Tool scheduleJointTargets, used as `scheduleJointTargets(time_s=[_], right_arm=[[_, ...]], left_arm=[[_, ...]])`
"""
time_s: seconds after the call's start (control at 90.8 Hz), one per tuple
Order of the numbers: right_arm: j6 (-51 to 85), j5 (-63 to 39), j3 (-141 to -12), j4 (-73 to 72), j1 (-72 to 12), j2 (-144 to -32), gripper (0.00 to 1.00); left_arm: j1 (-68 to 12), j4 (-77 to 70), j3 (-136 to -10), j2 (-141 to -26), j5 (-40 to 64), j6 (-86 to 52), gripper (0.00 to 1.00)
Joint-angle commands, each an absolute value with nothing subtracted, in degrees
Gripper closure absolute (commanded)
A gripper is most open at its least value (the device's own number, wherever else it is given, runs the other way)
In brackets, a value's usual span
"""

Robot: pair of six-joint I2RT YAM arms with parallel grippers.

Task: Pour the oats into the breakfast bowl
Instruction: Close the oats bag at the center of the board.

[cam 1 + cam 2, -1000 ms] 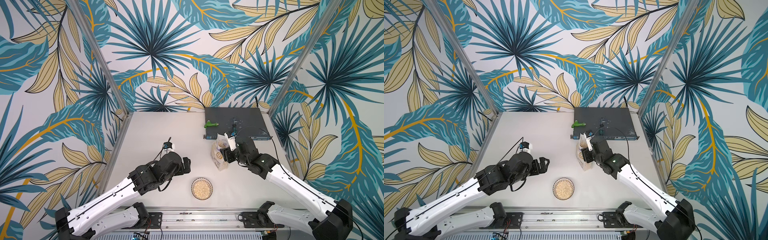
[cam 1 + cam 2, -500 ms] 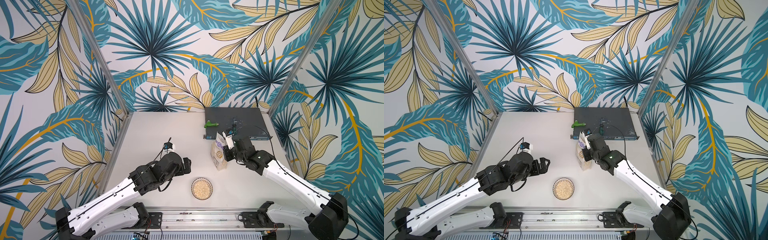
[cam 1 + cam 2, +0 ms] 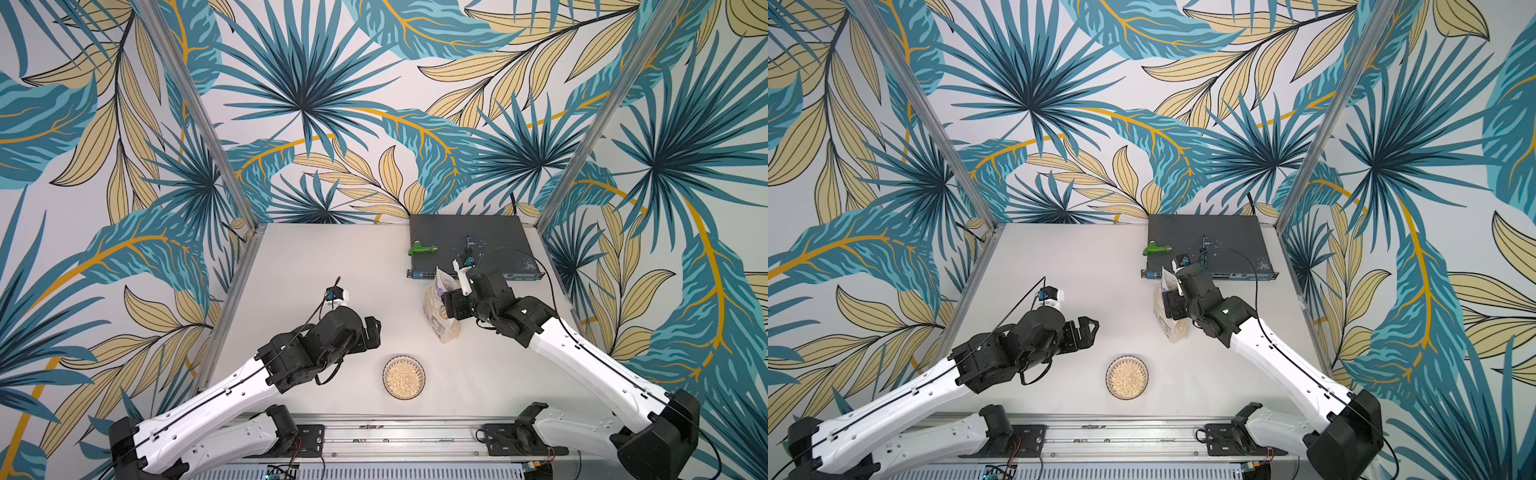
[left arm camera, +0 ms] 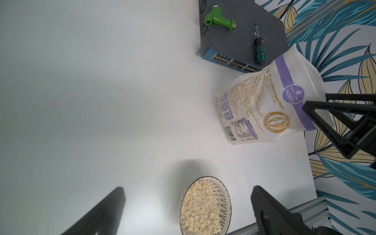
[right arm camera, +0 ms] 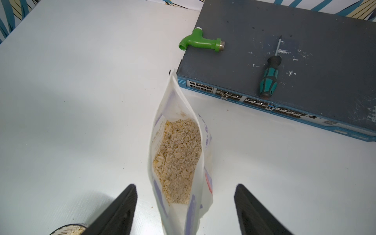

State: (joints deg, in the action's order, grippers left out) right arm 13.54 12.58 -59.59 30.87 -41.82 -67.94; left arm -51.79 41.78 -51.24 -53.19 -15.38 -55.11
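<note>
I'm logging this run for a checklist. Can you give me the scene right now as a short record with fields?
target: breakfast bowl filled with oats
source: pouch upright on table, top open, flakes inside
right arm: right gripper open, jaws either side of pouch, not touching
left arm: left gripper open, empty, apart from bowl
back: network switch carrying green pipe fitting and screwdriver

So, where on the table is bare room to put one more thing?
The widest bare patch of the table lies between the back wall, the left wall and the network switch. Another lies between the left gripper and the pouch of oats, beyond the breakfast bowl. Crowded: the switch's corner, where the right gripper straddles the pouch.
</note>
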Motion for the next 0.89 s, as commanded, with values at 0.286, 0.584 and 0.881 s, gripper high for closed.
scheduleJointTargets(time_s=[0.286, 0.584, 0.881], right_arm=[[11.77, 6.27, -59.84, 24.34, -37.40, -71.12, 0.32], [11.22, 3.73, -60.78, 24.64, -36.65, -70.95, 1.00], [13.19, 7.13, -60.29, 27.18, -36.65, -67.65, 0.80]], left_arm=[[-51.72, 40.61, -50.97, -52.21, -14.95, -54.98, 0.00], [-51.65, 40.02, -51.00, -52.32, -15.07, -54.95, 0.00], [-51.65, 38.16, -50.83, -52.41, -15.06, -53.66, 0.00]])
